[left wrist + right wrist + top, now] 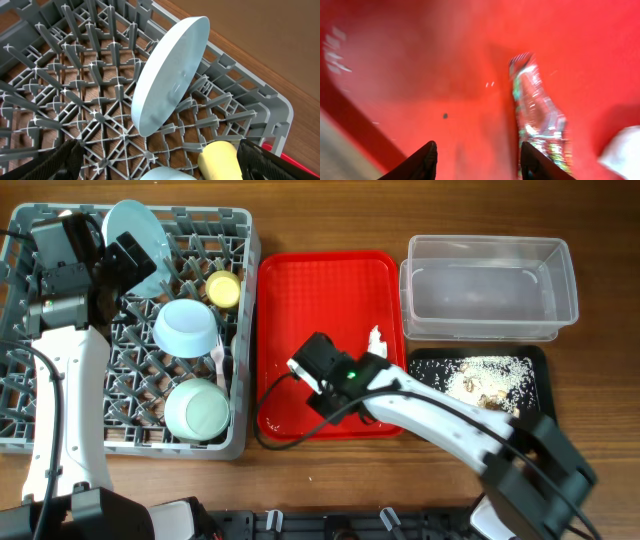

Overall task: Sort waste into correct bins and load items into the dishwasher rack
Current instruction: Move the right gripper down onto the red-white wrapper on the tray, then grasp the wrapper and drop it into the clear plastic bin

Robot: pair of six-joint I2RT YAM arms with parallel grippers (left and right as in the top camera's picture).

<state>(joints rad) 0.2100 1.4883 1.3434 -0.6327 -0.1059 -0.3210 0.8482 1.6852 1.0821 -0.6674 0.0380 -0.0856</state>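
- Overhead: the grey lattice dishwasher rack [60,435] holds the round light blue plate [135,238], a light blue bowl [187,328], a pale green bowl [197,408], a small yellow cup [222,288] and white plastic cutlery [218,365]. The flat red tray [300,290] carries a crumpled white tissue [377,337]. Beige crumbs [480,375] lie in the shallow black tray [532,395], just beside the clear rectangular tub [490,290].
- Left wrist: the plate [170,75] stands tilted on edge among the rack's [75,100] pegs. The left gripper [160,145] is spread wide and grasps nothing.
- Right wrist (blurred): the right gripper [477,150] hangs over the smooth tray [420,60] with its fingers [417,162] parted and bare. A shiny crinkled wrapper [540,120] lies flat, its lower end beside one finger, and the tissue [620,150] is near.
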